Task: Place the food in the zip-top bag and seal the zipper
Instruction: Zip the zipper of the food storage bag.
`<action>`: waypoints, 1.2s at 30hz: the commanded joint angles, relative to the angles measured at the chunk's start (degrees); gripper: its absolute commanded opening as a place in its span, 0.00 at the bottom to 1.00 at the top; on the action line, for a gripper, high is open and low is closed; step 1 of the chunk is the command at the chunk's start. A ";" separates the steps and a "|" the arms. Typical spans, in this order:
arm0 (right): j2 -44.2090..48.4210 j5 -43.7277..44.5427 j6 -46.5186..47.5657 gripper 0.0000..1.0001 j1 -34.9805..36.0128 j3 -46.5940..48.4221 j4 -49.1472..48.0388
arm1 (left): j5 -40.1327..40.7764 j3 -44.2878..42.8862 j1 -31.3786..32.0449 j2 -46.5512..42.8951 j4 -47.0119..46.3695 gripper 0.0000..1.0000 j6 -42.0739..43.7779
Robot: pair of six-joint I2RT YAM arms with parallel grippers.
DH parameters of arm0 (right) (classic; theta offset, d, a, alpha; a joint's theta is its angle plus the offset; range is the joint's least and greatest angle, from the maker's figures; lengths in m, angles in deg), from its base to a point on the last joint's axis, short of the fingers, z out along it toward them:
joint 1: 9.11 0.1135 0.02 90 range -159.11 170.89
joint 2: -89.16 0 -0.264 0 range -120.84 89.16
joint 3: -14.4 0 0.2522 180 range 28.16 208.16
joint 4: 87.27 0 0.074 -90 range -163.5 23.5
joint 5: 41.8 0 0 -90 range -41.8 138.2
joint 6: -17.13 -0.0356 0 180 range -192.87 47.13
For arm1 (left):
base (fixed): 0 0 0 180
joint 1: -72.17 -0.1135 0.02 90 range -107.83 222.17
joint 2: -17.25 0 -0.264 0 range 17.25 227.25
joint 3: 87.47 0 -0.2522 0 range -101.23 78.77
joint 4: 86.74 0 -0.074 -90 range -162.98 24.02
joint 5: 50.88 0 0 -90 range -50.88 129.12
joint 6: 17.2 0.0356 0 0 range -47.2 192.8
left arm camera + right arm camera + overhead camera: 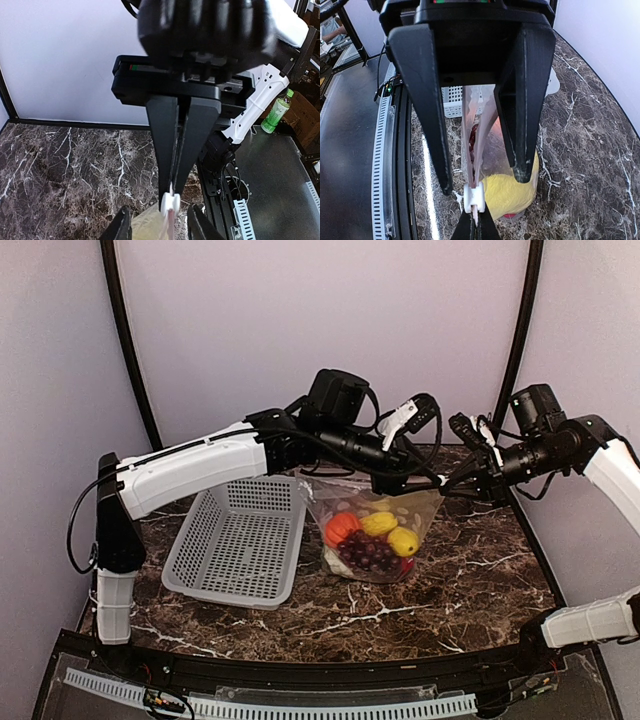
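Note:
The zip-top bag (375,508) stands on the marble table with the food in it: an orange piece (342,528), yellow fruits (381,523), dark grapes (368,552) and a red piece (405,563). My right gripper is shut on the pinkish zipper strip (171,220) at the bag's right top corner, just behind the white slider (170,202). My left gripper is open, its fingers (438,150) standing either side of the bag's mouth (479,135), the slider (474,196) near their tips. A yellow fruit (520,192) shows through the bag.
A grey mesh basket (240,540) stands left of the bag, close to it; it also shows in the right wrist view (452,95). The table's near edge with a white cable rail (270,705) lies below. The table's right edge (210,200) is close to the grippers.

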 commanded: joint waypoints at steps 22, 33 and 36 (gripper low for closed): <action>0.79 0.46 -1.48 0.00 -1.07 2.11 -2.81 | -1.85 -4.18 0.10 0.74 8.61 0.01 2.09; 0.28 -4.41 2.43 0.00 -13.12 1.94 -1.15 | 2.92 20.31 -2.84 -14.32 5.92 0.01 1.99; 0.19 -4.74 3.00 0.00 -15.12 1.89 -0.57 | 4.77 30.24 -4.88 -21.53 3.46 0.01 1.39</action>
